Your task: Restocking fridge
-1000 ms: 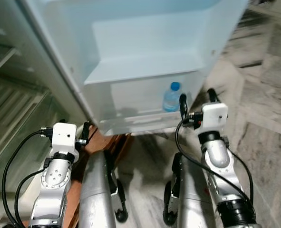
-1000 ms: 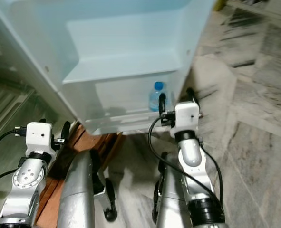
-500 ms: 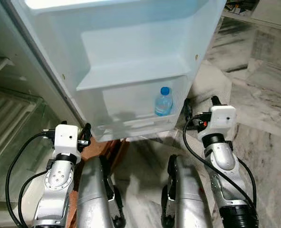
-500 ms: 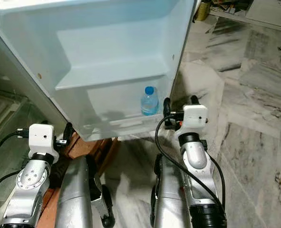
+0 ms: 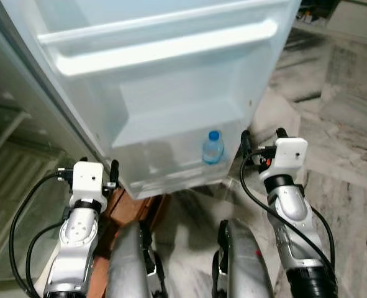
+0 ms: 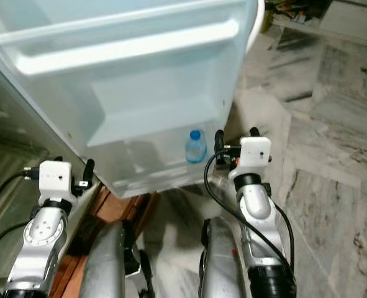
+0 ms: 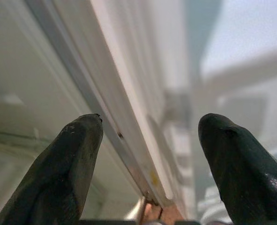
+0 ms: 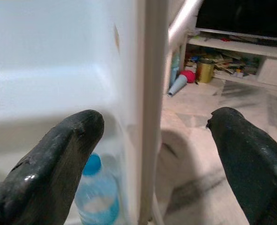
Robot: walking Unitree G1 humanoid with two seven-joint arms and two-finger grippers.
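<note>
The fridge door stands open with its inner side facing me. A clear water bottle with a blue cap stands upright at the right end of the lowest door bin. My right gripper is open, just right of the bottle, and its fingers straddle the door's outer edge. The bottle lies inside that edge. My left gripper is open and empty, low by the hinge side of the door.
The fridge's inside with its shelves is on the left. A brown wooden base lies under the door's lower corner. Marble floor spreads to the right. A low shelf with cans and clutter stands beyond the door.
The whole view has shifted and now takes in the door's upper rail. My right gripper sits a little further right of the bottle than one second ago. The bottle stays in the bin.
</note>
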